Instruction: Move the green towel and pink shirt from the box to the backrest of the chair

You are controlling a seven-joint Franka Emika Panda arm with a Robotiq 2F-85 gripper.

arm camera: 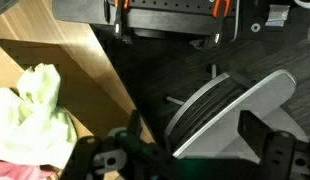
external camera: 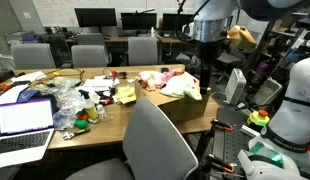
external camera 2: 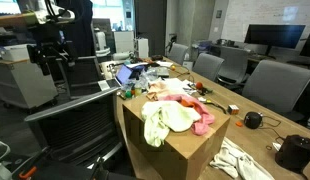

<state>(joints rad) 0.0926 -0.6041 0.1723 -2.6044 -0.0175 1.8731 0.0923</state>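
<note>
**Office bay, cluttered counter: both cloths lie on the box, gripper off to one side**

The green towel (external camera 2: 163, 122) droops over the near edge of the cardboard box (external camera 2: 175, 158). The pink shirt (external camera 2: 202, 123) is bunched just beside it on top of the box. The gripper (external camera 2: 56, 63) hangs raised and well apart from both, near a black chair (external camera 2: 70, 125). Its fingers are spread with nothing between them.

In an exterior view, the box stands on the end of the counter (external camera: 105, 125), which is strewn with clutter and holds a laptop (external camera: 25, 122).

The wrist view shows the floor. The gripper comes in from the bottom, the towel sits at the left on the box corner, and a grey chair base (arm camera: 235, 100) rests on dark carpet.
</note>
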